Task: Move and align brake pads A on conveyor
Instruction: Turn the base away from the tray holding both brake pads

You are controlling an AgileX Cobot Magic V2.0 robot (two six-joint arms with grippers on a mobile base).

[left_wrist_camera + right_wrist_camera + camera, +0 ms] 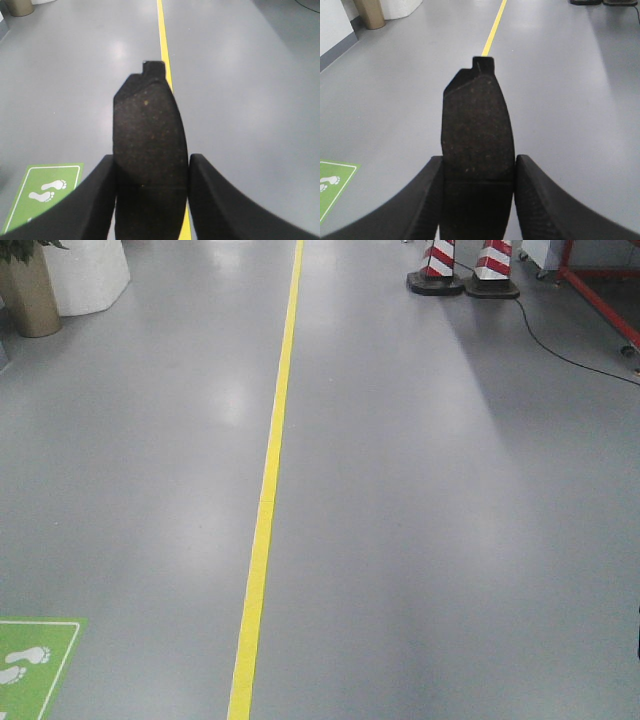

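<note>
The left claw (pixel 150 160) is clamped on a brake pad (pixel 147 125) that juts forward between its fingers, end tab outermost, hiding part of the yellow floor line (pixel 164 40). The right claw (pixel 478 159) grips a second pad (pixel 477 120) likewise, over that line. Left of the line lies a green floor sign (pixel 45 192) with white footprints.

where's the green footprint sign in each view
Front: green footprint sign in the bottom-left corner.
Left wrist: sign at lower left, left of the left arm's brake pad.
Right wrist: sign cut off at the left edge, left of the right arm's brake pad.
Shared landmark: the yellow floor line.
</note>
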